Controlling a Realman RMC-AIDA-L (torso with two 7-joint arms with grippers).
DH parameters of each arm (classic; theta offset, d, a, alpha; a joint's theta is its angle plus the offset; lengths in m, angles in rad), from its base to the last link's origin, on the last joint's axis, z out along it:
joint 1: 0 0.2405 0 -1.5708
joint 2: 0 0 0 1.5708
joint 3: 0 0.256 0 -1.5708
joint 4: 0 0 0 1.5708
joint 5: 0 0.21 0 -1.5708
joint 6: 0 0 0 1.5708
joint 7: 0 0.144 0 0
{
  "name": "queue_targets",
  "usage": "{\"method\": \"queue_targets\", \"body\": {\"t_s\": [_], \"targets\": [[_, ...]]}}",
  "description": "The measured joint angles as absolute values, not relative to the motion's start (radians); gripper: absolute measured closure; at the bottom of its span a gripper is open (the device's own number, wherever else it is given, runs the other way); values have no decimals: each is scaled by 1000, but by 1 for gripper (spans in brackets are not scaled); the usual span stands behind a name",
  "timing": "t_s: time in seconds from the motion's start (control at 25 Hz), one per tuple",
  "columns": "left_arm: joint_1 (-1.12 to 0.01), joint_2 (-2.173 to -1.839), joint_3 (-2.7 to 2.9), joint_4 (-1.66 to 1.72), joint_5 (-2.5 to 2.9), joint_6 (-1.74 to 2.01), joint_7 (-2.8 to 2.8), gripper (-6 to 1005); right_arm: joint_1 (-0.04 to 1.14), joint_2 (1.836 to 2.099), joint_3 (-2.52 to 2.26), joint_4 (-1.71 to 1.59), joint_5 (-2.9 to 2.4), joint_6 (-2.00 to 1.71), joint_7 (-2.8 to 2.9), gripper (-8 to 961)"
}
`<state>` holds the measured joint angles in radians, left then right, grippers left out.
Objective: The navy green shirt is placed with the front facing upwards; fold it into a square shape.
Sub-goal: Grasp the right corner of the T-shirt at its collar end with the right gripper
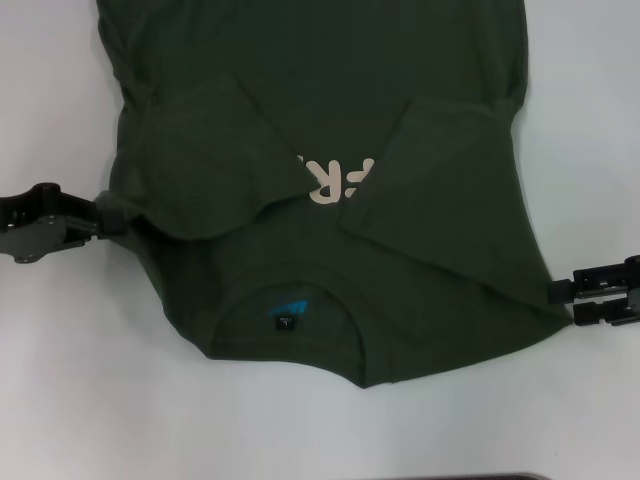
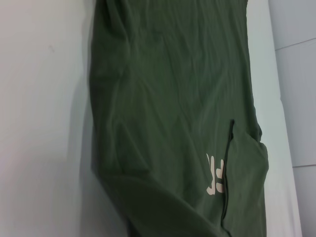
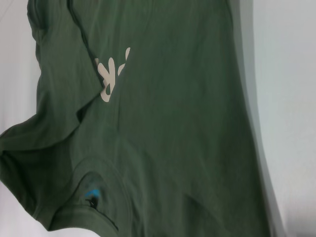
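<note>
Head view: the navy green shirt (image 1: 330, 200) lies flat on the white table (image 1: 60, 380), collar toward me, blue label (image 1: 288, 310) showing inside the neck. Both sleeves are already folded in over the chest and cover part of the cream lettering (image 1: 335, 180). The left gripper (image 1: 100, 218) sits at the shirt's left shoulder edge and the right gripper (image 1: 560, 292) at its right shoulder edge, both low at table level. The left fingers are pinched on the fabric edge, but I can't tell for sure from here whether the right ones are, so I don't call that side.

Left wrist view: the shirt body runs away from the collar end, with long soft wrinkles down that side. A sleeve flap lies beside the lettering. No fingers visible.

Right wrist view: collar and label are near, lettering is farther along, and the shirt's outer edge lies fairly straight against the table. No fingers here either.

My read: next is the lengthwise fold, shoulders carried toward the hem. To do it well, I confirm both grips catch all layers, lift evenly, keep both grippers level and matched in pace, hold light tension across the collar so the sleeves don't slide out, and lay down edge to edge.
</note>
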<state>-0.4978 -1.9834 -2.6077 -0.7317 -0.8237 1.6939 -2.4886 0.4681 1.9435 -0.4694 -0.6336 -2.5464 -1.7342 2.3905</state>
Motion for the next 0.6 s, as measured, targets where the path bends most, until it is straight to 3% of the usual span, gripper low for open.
{"method": "queue_targets", "body": {"t_s": [0.6], "targets": [[-503, -1982, -2608, -732, -825, 1679, -2488, 962, 479, 1950, -499, -632, -2546, -1709, 2416, 151]]}}
